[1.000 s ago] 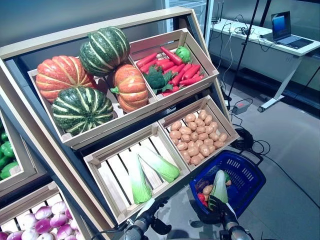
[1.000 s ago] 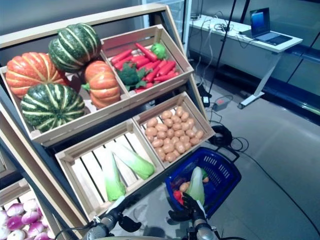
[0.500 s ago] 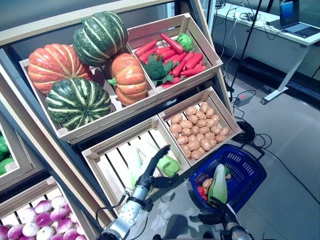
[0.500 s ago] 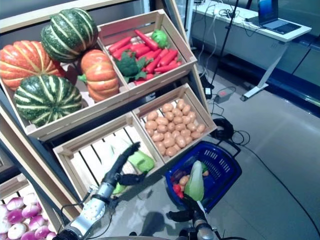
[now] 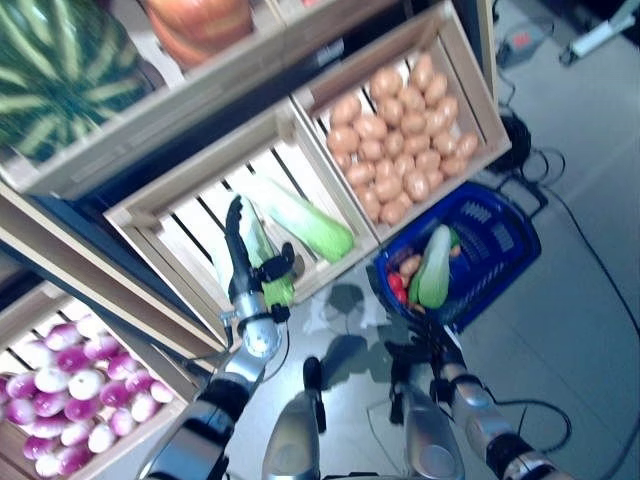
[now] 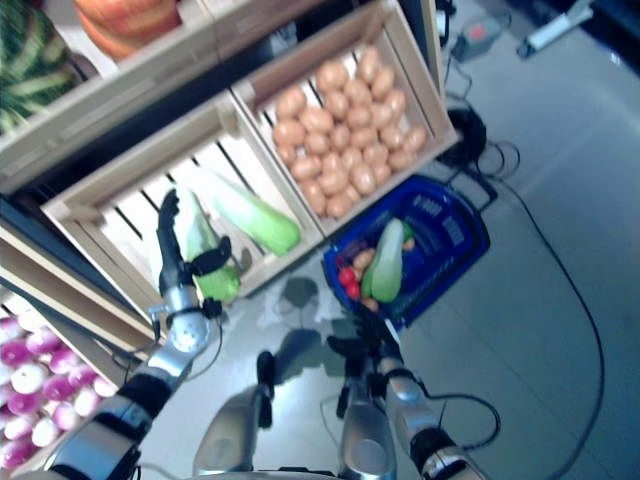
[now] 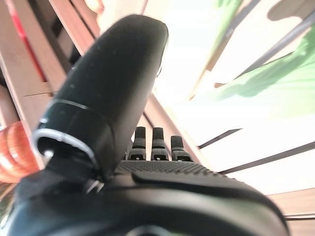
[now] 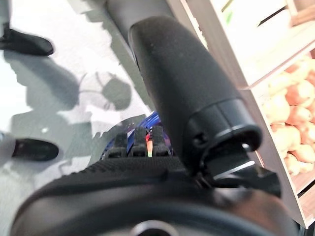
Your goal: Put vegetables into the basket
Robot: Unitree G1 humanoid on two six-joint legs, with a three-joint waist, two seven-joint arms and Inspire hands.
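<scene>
Green cabbage [image 5: 262,262] under the left hand [image 5: 243,262], fingers straight, thumb out, poised to grab for the basket [image 5: 500,262]; right hand [image 5: 422,352] idle, can't tell its fingers.

Slanted wooden rack [image 5: 60,240]. Slatted crate [image 5: 190,215]. Grey floor [image 5: 590,330]. Black cables [image 5: 520,140] on floor beside the rack. White table foot [image 5: 605,35] at upper right, well apart.

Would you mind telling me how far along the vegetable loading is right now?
Partly done: the blue plastic basket already holds one pale green cabbage and some smaller vegetables. In hand: the left hand reaches open into the slatted wooden crate, fingers above a long green cabbage. Left: gripping it and moving it over, then the second cabbage. The right hand hangs beside the basket.
</scene>
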